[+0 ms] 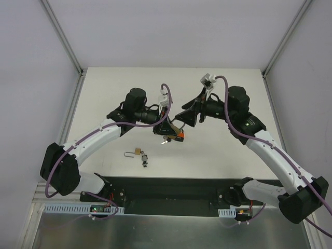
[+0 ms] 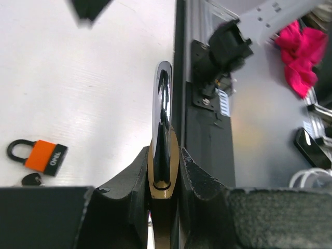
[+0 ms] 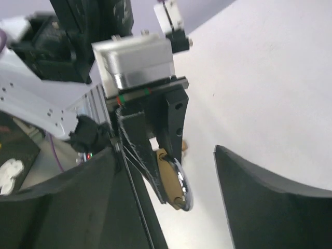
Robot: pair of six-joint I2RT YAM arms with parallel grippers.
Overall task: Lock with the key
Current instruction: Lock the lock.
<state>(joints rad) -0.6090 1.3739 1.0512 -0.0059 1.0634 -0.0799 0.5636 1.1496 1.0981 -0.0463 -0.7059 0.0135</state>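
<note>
**benchrat:** How much room is there around the lock, and where's it sitting?

**yam_fan:** It isn't sitting at all. The left gripper (image 1: 167, 128) has the brass padlock (image 2: 164, 174) up over the middle of the table (image 1: 223, 150), with both fingers (image 2: 199, 179) pinched tight on the flat sides of the body. The 2 grippers nearly meet there, so that spot is crowded. Behind them the white top runs back to the far edge, with metal rails down both sides. On the near side there's a strip of table, then the black edge where the bases bolt on.

**benchrat:** Which way does it point?

**yam_fan:** The long axis runs roughly parallel to the near edge. The chrome shackle (image 2: 164, 98) sticks straight out past the fingertips toward the right arm. The left wrist cam sees it edge-on, so I can't tell whether it's clicked in.

**benchrat:** And the right side?

**yam_fan:** The right gripper (image 1: 181, 118) is spread wide and holding nothing. In its own cam the padlock (image 3: 168, 179) shows in the gap between the 2 fingers.

**benchrat:** Anything else on the table?

**yam_fan:** An orange padlock (image 2: 45, 157) lies flat just below the grippers, with a black key head (image 2: 32, 179) right beside it. A 2nd small brass lock (image 1: 138, 152) lies nearer the left base.
</note>
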